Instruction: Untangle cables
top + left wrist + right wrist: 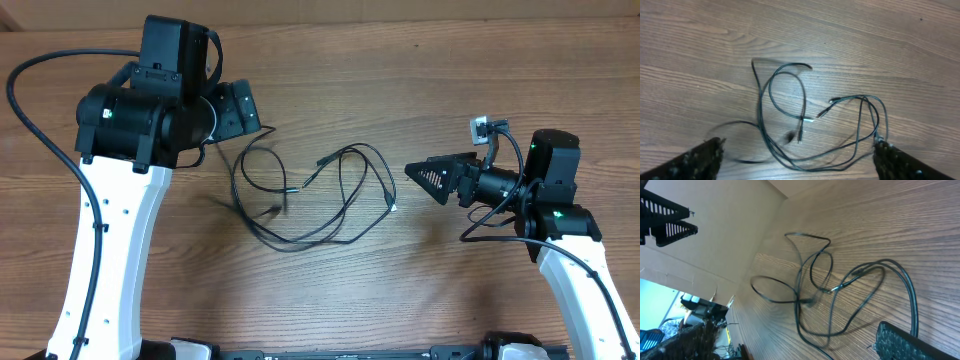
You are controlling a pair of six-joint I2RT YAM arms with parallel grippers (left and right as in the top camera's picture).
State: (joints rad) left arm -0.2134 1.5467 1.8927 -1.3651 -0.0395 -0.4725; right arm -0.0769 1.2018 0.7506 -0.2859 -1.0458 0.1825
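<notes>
Thin black cables point(340, 190) lie in a loose overlapping tangle on the wooden table, with small silver plug ends. My left gripper point(240, 110) hovers at the tangle's upper left, open and empty. In the left wrist view the cables point(805, 100) lie ahead of and between the spread fingers point(800, 165), and one plug point(877, 139) sits by the right fingertip. My right gripper point(415, 172) points left just right of the tangle, open and empty. In the right wrist view the cables point(800, 285) lie ahead of its fingers point(800, 345), and one strand passes the right finger.
The wooden table point(330, 300) fills the overhead view. Thicker black robot wires loop at the far left point(20, 100) and by the right arm point(495, 215). The right wrist view shows the table's far edge and my left gripper's black ribbed fingers at the upper left.
</notes>
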